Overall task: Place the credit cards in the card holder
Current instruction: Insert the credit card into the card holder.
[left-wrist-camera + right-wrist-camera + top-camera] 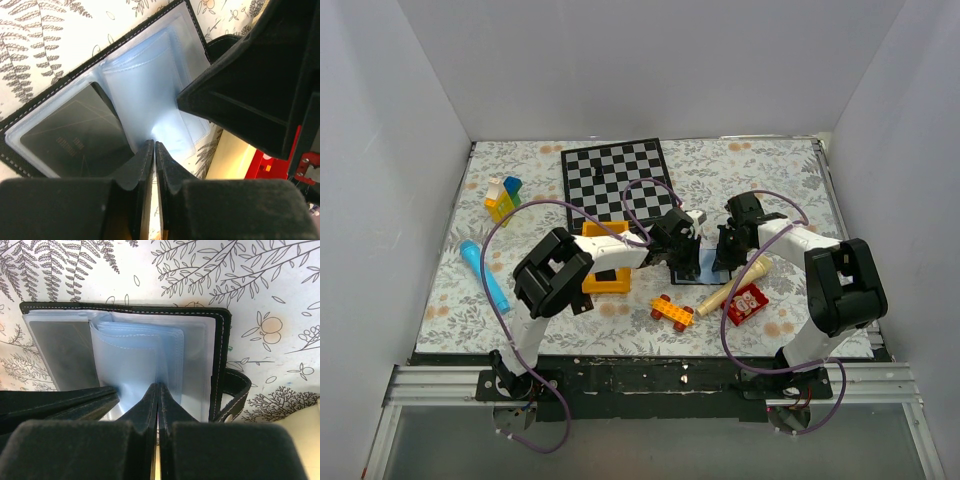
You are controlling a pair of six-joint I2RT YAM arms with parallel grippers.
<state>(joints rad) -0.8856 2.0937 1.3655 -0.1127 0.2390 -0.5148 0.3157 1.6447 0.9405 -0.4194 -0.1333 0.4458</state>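
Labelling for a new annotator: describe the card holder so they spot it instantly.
From the chessboard, come toward the arms off its near right corner: the card holder lies open where the left pincer and right pincer meet. Unlike the bright toys around it, it is black, white-stitched, with clear plastic sleeves.

card holder (708, 266) open flat, table (780, 190) centre, btw my 2 arms | 1 credit card (75, 135) in pocket at end opp. snap tab (235, 395) | my L gripper (154, 145) + R gripper (159, 387) tips on its inner sleeves, side by side | chessboard (617, 178) behind | stick (732, 287) + box (747, 303) front-right, just beside each other | brick car (672, 311) in front | block stack (502, 198) far back-L
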